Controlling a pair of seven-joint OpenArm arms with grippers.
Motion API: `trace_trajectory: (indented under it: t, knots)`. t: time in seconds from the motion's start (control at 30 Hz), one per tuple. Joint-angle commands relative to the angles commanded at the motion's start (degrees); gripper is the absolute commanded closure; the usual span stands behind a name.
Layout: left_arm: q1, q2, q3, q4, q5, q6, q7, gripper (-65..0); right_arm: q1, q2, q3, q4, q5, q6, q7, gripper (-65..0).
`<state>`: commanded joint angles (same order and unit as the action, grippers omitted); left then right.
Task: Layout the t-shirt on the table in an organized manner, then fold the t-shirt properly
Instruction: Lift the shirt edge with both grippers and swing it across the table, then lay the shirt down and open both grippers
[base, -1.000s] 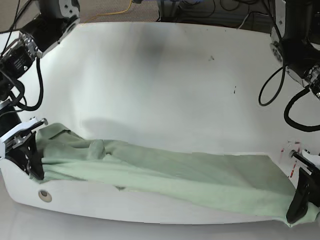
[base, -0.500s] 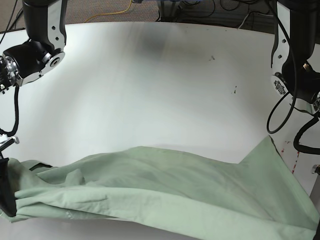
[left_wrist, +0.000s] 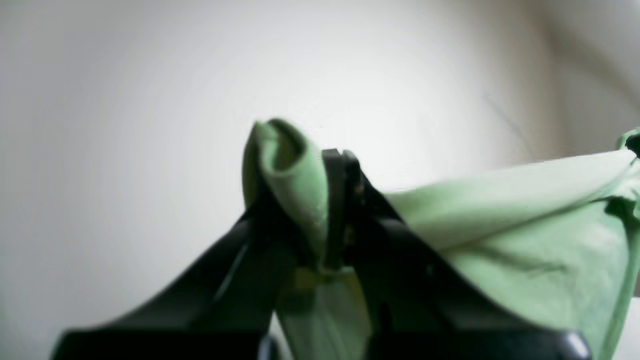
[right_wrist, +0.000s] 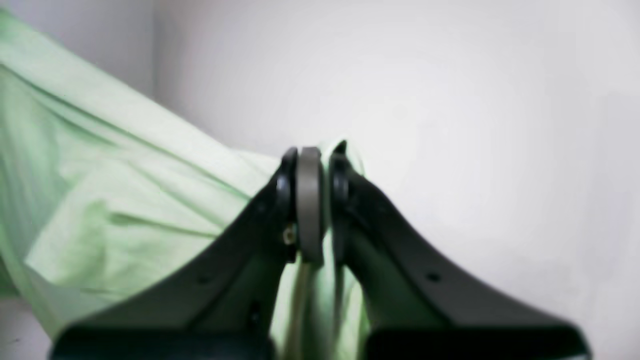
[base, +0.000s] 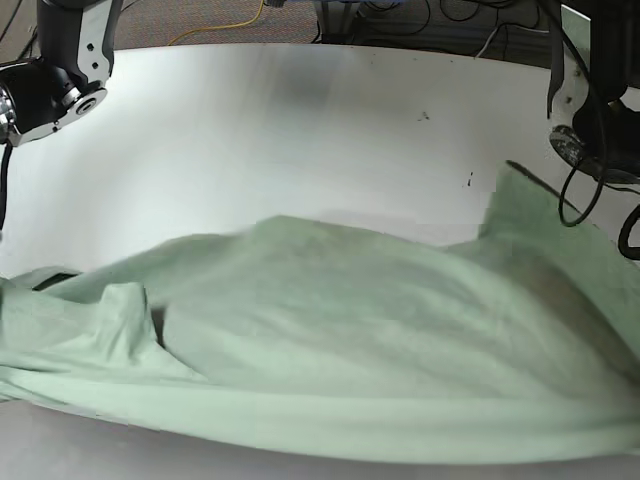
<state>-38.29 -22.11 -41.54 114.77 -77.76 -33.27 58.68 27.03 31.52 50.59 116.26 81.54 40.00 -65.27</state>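
1. Clearly, we have the pale sage-green, soft-fabric t-shirt (base: 330, 330) stretched wide between our two arms at the near side of the base view, its front edge drawn into a long, shallow curve. Creases and a bunched fold show towards that view's left, and a corner stands up towards its right.
2. Beyond it we see the glossy white tabletop (base: 290, 130), which the cloth partly covers; we cannot tell how much of the shirt touches it.
3. We judge ourselves to be early in the task: the shirt is spread sideways, but it is neither smooth nor folded. Laying it flat, straightening the edges and making every fold remain to be done.
4. Our black left gripper (left_wrist: 332, 210) is closed on a pinch of the fabric, with a small curl of cloth poking out past the fingertips.
5. Our black right gripper (right_wrist: 320, 200) is likewise clamped on the shirt, a narrow ridge of cloth running between its fingers. Neither set of fingertips shows in the base view.
6. Next, we would probably lower both held parts evenly and draw the cloth out flat. Pulling too hard could slip a pinch loose, and lowering unevenly could leave the bunched part crumpled underneath.
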Motion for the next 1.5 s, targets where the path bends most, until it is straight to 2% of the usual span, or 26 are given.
trace_trajectory:
  t: [0.2,0.33,0.4,0.53,0.6,0.67,0.7,0.83,1.0,1.17,1.5]
  knots:
    - [0.53,0.09,0.35,-1.85,0.53,0.18,-0.09,-0.3,0.00,-0.35,-1.23,-0.26,-2.29,0.00,0.00,0.0]
    - [0.53,0.09,2.02,-1.93,5.01,0.18,-0.09,-0.4,0.00,-1.23,-3.87,-0.53,-5.98,0.00,0.35,0.0]
    - [0.88,0.35,3.52,-2.02,9.14,0.00,-0.09,-0.4,0.00,-3.43,-5.19,-1.93,-8.62,0.00,0.35,0.0]
    - [3.87,0.53,6.86,-2.20,16.18,-0.09,-0.18,-0.4,-0.09,-5.63,-6.68,-4.22,-13.63,0.00,0.35,-0.2]
    - [4.92,1.76,8.88,-3.43,19.96,-0.09,-0.26,-0.4,-0.18,-7.47,-7.56,-6.07,-16.35,0.00,0.35,-0.2]
    - [7.03,3.16,10.64,-5.71,25.93,-0.09,-1.23,-0.4,-0.35,-9.32,-8.35,-8.62,-20.48,0.00,0.35,-0.2]
    - [7.38,3.25,10.81,-5.98,26.81,-0.09,-1.41,-0.4,-0.44,-9.58,-8.35,-9.05,-21.19,0.00,0.35,-0.2]
    - [11.43,3.60,14.59,-10.46,35.78,-0.09,-5.19,-0.4,-0.62,-12.66,-10.02,-13.98,-28.48,0.00,0.35,-0.2]
    - [14.77,3.69,19.08,-17.85,44.75,0.09,-9.67,-0.4,-2.11,-15.65,-10.81,-18.90,-37.01,0.00,1.67,-0.2]
    - [17.23,3.69,21.80,-25.23,49.49,0.18,-15.30,-0.4,-3.87,-17.49,-14.51,-21.63,-42.90,0.00,5.71,-0.2]
    - [16.97,3.78,22.07,-36.31,54.59,0.18,-16.09,-0.4,-4.04,-19.96,-17.49,-27.16,-52.22,0.00,8.79,-0.2]
